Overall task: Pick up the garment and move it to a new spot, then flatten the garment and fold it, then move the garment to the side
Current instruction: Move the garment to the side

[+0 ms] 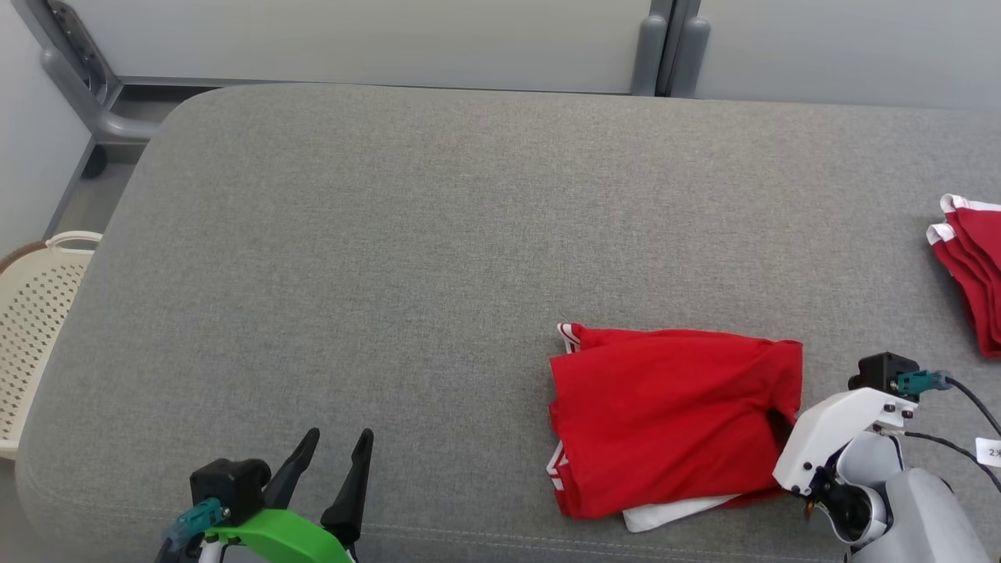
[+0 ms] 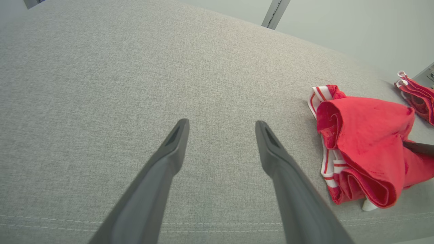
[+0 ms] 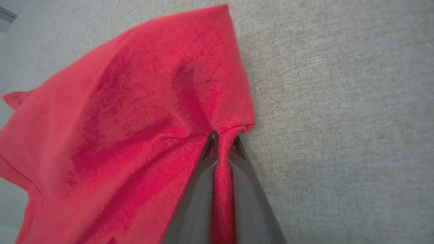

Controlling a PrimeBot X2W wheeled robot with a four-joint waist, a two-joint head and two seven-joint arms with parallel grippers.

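Red garment [image 1: 672, 414] lies loosely folded near the front edge of the grey surface [image 1: 391, 234], right of centre. Clenched right end effector [image 3: 223, 139] pinches its right edge; left end effector [image 1: 339, 432] released, fingers spread, well apart from it.

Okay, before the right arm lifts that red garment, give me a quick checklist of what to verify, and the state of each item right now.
1. Right gripper shut on the red garment: ok, a ridge of cloth at its edge is pinched between the fingers.
2. Grip deep enough to hold: cannot tell.
3. Fold neat: not ok, a white layer pokes out at the near edge.
4. Left gripper open and apart from the cloth: ok.
5. Bare grey surface to set it down on: ok.
6. Red pile at far right apart from it: ok.
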